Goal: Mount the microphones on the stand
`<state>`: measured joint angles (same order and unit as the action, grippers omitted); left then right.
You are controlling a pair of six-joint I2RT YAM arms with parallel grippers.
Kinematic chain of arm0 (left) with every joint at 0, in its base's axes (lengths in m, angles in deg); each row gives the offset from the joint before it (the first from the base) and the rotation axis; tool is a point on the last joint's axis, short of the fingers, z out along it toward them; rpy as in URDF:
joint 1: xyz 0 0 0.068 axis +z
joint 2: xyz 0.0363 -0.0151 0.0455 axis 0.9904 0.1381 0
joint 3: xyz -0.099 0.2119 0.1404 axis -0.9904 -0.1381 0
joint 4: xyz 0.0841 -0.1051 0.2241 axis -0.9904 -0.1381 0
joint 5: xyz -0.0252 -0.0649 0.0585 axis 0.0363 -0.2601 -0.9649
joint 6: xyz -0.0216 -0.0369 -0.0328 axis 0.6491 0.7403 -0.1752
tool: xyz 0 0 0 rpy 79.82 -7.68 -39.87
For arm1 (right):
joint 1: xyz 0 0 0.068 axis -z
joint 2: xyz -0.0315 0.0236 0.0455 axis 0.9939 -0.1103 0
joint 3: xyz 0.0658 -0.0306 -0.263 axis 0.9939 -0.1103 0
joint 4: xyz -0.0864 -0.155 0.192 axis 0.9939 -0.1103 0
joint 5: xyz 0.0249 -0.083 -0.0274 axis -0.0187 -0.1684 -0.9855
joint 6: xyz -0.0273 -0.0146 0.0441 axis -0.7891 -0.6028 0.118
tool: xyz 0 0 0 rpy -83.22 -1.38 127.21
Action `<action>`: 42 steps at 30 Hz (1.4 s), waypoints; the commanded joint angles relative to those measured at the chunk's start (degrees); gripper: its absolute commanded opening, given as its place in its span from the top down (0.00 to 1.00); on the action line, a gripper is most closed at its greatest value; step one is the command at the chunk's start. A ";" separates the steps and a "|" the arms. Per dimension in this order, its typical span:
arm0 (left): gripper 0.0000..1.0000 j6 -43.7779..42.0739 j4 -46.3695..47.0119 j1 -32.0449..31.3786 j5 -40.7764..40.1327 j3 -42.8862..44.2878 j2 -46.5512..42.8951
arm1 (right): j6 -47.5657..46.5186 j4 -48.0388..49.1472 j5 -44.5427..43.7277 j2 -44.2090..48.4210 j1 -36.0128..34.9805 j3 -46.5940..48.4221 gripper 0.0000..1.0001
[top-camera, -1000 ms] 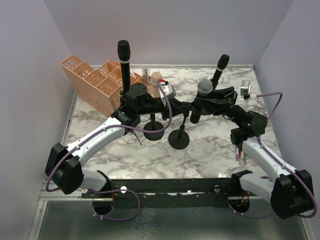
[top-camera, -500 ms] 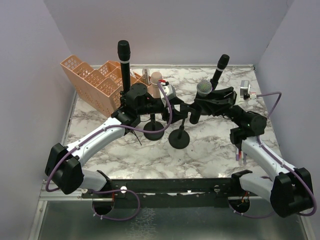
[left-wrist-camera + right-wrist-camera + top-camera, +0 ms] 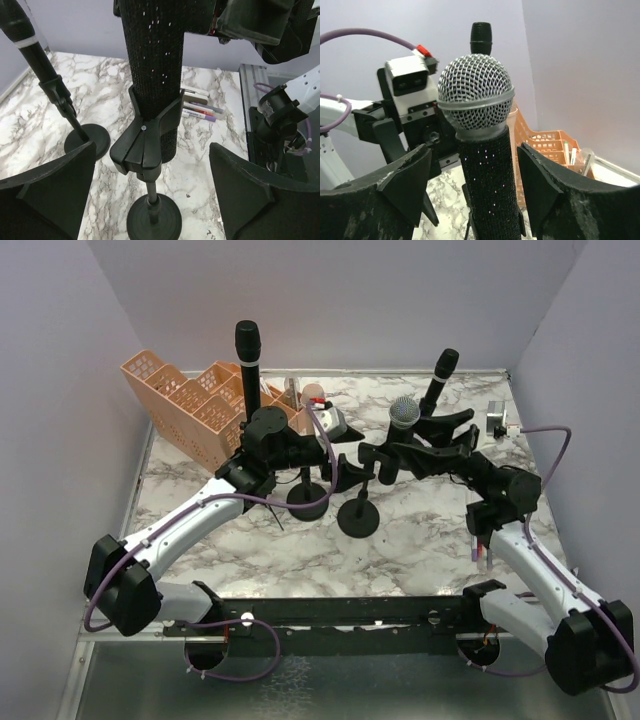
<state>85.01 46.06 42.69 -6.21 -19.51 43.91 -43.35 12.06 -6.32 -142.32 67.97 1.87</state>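
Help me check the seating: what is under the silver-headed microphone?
A black clip cradles the microphone, on a thin pole down to a round base on the marble table. The clip hides how deep the body sits.

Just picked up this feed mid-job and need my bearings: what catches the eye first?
A silver-headed mic stands upright in the middle stand, with the left hand and right hand both open on either side of it. A tall black mic stands at the left by an orange basket, and a tilted black mic stands at the back right.
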 commanded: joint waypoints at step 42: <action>0.01 32.20 -43.33 -0.04 -66.19 -14.41 -50.41 | -1.15 -102.74 -54.34 24.27 -0.21 9.89 0.25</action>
<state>118.23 8.07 42.62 -64.00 -33.68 -1.38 -48.93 -80.46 -51.52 -116.34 67.88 9.02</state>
